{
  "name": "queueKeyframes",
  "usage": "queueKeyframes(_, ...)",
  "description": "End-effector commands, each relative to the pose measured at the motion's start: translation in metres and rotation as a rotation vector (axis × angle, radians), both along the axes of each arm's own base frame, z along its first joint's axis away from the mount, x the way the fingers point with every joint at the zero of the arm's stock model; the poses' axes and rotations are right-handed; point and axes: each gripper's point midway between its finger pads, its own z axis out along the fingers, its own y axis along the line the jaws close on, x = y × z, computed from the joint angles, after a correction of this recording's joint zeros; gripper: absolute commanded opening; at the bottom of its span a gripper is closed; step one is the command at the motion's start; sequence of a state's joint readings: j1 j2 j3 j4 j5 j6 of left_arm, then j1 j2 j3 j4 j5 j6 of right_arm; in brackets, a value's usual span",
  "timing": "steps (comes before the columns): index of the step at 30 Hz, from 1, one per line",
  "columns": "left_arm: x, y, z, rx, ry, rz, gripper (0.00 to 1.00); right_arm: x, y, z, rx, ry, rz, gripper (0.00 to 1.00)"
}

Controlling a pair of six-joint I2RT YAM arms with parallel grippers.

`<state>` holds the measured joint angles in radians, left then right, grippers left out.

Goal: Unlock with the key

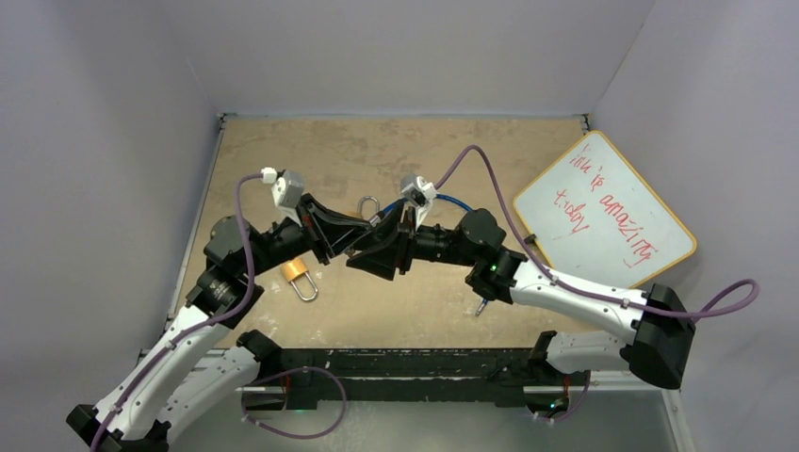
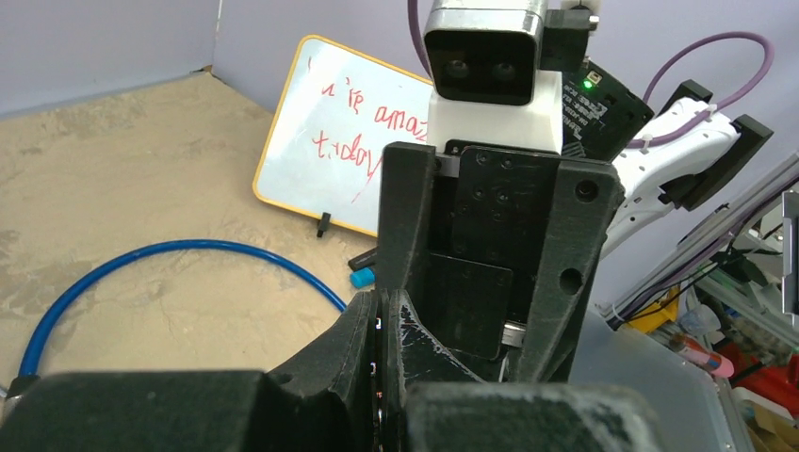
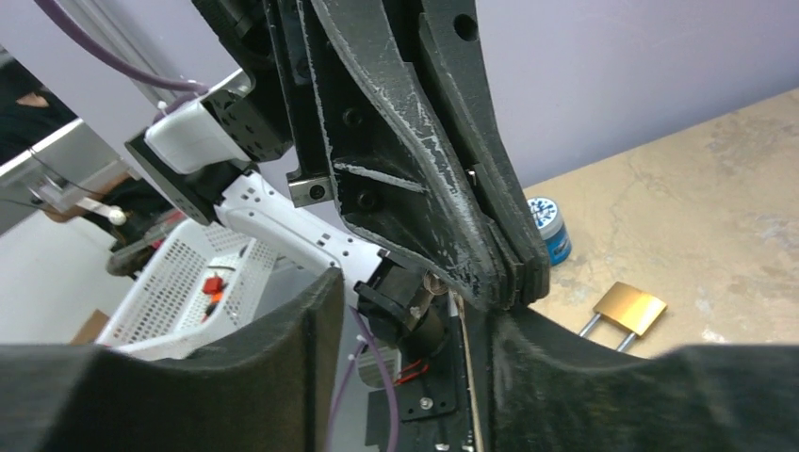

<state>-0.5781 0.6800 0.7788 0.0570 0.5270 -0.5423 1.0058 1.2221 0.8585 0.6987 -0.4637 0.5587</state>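
Note:
A brass padlock (image 1: pixel 299 273) with a steel shackle lies on the tan table, below my left arm; it also shows in the right wrist view (image 3: pixel 629 309). My left gripper (image 1: pixel 373 233) is shut, and thin metal glints in the slit between its fingers (image 2: pixel 363 330), which looks like the key. A silver key ring (image 1: pixel 369 205) and a blue cable loop (image 2: pixel 188 252) sit by its tip. My right gripper (image 3: pixel 424 311) is open and faces the left one. The left fingers (image 3: pixel 490 254) rest against its right finger. Both hover mid-table.
A whiteboard with red writing (image 1: pixel 603 212) lies at the right; it also shows in the left wrist view (image 2: pixel 339 141). A small blue-capped jar (image 3: pixel 549 229) stands near the padlock. A blue marker cap (image 2: pixel 363 276) lies by the cable. Purple walls enclose the table.

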Motion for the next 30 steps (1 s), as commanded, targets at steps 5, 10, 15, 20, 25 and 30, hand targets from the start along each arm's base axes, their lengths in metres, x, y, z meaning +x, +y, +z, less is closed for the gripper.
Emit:
queueKeyframes(5,0.004,0.001,0.018,-0.065,0.028,0.026,0.0,-0.002,0.003,0.04,0.115,-0.03,0.021,0.29)
queueKeyframes(10,0.005,0.002,0.018,-0.077,0.039,0.034,0.0,0.001,0.007,0.036,0.107,0.023,0.018,0.2)
queueKeyframes(15,0.008,0.001,0.013,-0.073,0.059,0.043,0.0,0.002,0.006,0.035,0.133,0.086,0.012,0.0)
queueKeyframes(20,0.021,0.004,0.001,-0.053,0.121,0.109,0.16,0.01,-0.002,0.033,0.19,0.23,-0.044,0.0)
queueKeyframes(25,0.041,0.013,-0.026,-0.004,0.231,0.233,0.5,0.021,-0.014,0.015,0.235,0.506,-0.106,0.0)
queueKeyframes(30,0.056,0.035,-0.078,0.102,0.436,0.421,0.66,0.042,-0.029,-0.036,0.22,0.864,-0.233,0.0)
